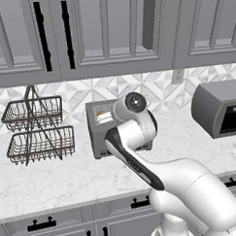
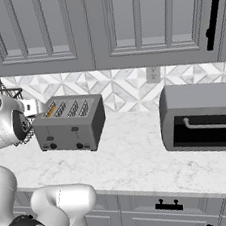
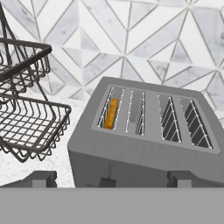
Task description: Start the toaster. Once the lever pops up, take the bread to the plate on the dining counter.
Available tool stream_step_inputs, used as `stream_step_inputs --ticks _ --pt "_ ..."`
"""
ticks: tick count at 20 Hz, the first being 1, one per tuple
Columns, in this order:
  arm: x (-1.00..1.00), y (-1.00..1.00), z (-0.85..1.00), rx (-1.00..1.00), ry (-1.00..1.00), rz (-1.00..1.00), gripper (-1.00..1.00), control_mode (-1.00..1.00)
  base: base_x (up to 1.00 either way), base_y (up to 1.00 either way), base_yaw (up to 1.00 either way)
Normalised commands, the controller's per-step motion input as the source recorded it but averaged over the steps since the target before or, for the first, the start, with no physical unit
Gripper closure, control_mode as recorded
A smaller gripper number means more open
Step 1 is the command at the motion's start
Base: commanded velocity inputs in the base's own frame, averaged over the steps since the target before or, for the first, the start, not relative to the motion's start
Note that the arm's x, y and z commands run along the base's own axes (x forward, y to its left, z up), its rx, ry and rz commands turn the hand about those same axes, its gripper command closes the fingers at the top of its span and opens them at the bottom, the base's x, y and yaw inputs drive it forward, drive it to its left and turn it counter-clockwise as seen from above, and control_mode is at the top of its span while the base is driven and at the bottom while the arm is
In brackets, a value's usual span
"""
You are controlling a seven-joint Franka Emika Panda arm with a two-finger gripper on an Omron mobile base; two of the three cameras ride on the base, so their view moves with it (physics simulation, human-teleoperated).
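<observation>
1. Left base view: the arm's own wrist blocks most of the toaster [image 1: 98,128] on the desk [image 1: 54,181]. Wire basket rack [image 1: 35,128] stands just left; a swing that way could snag it.
2. Right base view: toaster front with two levers faces near; a larger dark appliance [image 2: 201,118] sits well right. Pressing the far-side lever would leave the bread cold.
3. Hand view: hand [image 3: 111,181] spread wide, holding nothing, tips just above the toaster's near edge. Bread [image 3: 111,113] sits in the leftmost slot. A skewed descent may slip off the lever.
</observation>
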Motion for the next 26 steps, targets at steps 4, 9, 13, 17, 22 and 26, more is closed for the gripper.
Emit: stream_step_inputs --ticks 4,9,13,17,22,26 --pt "0.0 0.0 0.0 0.0 0.0 0.0 -1.0 -1.0 0.0 0.0 0.0" --pt "0.0 0.0 0.0 0.0 0.0 0.0 -1.0 -1.0 0.0 0.0 0.0" --pt "0.0 0.0 0.0 0.0 0.0 0.0 -1.0 -1.0 0.0 0.0 0.0" --pt "0.0 0.0 0.0 0.0 0.0 0.0 -1.0 -1.0 0.0 0.0 0.0" --pt "0.0 0.0 0.0 0.0 0.0 0.0 -1.0 -1.0 0.0 0.0 0.0" --pt "0.0 0.0 0.0 0.0 0.0 0.0 -1.0 -1.0 0.0 0.0 0.0"
